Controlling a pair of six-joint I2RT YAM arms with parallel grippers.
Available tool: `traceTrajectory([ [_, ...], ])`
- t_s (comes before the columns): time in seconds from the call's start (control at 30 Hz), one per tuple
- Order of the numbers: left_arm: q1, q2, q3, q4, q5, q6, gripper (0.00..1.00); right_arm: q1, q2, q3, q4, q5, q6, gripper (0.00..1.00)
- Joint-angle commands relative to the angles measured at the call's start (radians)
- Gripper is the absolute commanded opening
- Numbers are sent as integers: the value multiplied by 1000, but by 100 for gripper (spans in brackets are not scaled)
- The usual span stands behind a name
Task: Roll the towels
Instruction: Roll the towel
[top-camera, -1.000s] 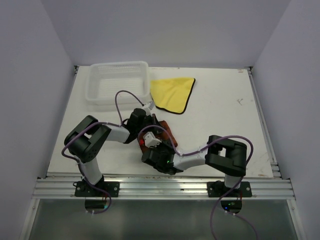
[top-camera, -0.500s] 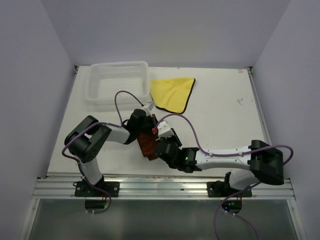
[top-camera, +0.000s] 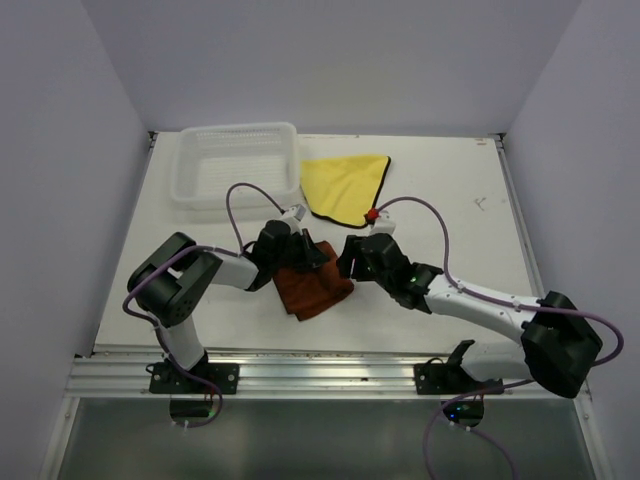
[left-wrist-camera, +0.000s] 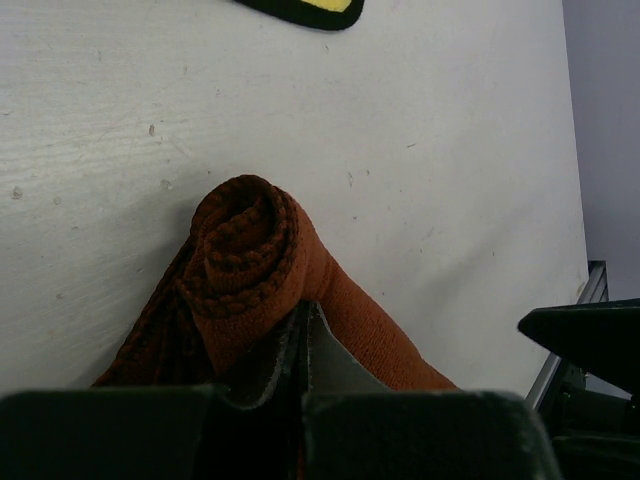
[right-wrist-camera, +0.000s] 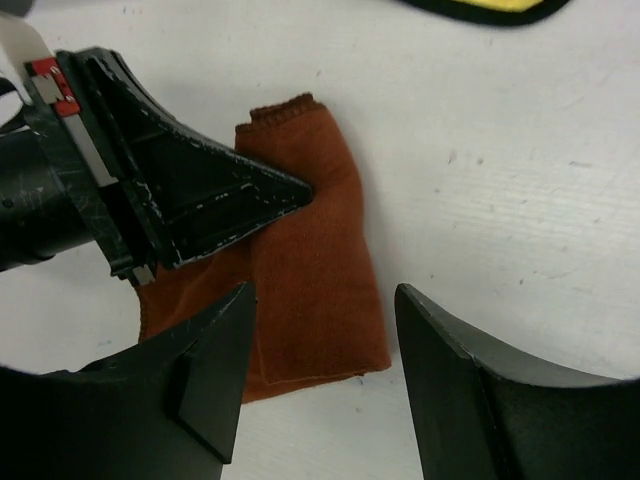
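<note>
White scuffed table (top-camera: 450, 200). White plastic mesh basket (top-camera: 240, 130) at far left. Yellow towel (top-camera: 345, 185), dark hem, flat just beside basket; cropped to one corner in wrist views. Rust-brown towel (top-camera: 315, 290) mid-table, nubby, partly rolled, spiral end showing. Far part hidden under left gripper (left-wrist-camera: 303, 330): closed, tip against cloth, pinch unclear. Right gripper (right-wrist-camera: 325, 310) wide open above towel.

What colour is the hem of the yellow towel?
Black; the yellow towel shows best in the top view.
</note>
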Motion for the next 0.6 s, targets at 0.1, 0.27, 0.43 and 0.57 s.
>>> traceTrajectory([
  [0.1, 10, 15, -49, -125, -100, 49, 0, -58, 115, -4, 50, -231, 134, 64],
  [0.27, 10, 15, -54, -119, -98, 49, 0, -61, 200, -7, 83, -277, 140, 65],
  [0.43, 11, 12, -52, -121, -97, 49, 0, -61, 243, -36, 137, -308, 152, 65],
  [0.57, 10, 10, -48, -128, -97, 49, 0, -62, 257, -67, 151, -321, 149, 60],
])
